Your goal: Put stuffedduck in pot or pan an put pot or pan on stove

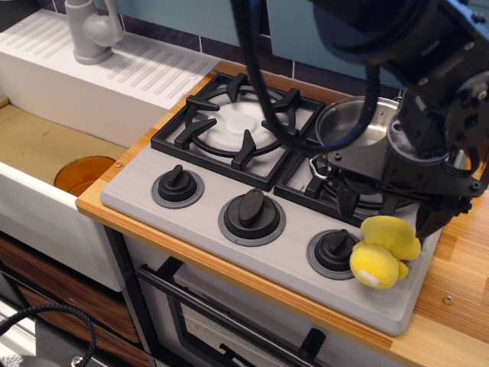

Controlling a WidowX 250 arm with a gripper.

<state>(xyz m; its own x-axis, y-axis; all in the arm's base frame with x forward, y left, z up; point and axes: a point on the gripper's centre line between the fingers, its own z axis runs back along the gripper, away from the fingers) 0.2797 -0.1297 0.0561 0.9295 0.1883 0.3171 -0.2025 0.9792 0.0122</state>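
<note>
A grey plastic toy faucet (90, 30) stood on a white ridged drainboard (99, 69) at the back left. Beside it sat a beige sink basin (38, 145) with an orange round bowl (82, 174). A wooden countertop (458, 275) showed at right, and a black oven door handle (229, 317) below.

- The big black gripper (390, 205) hangs right over the stuffedduck (383, 249), with one finger on each side.
- The pot (359, 126) sits close behind.
- The left grate (233, 126) has nothing on it.
</note>
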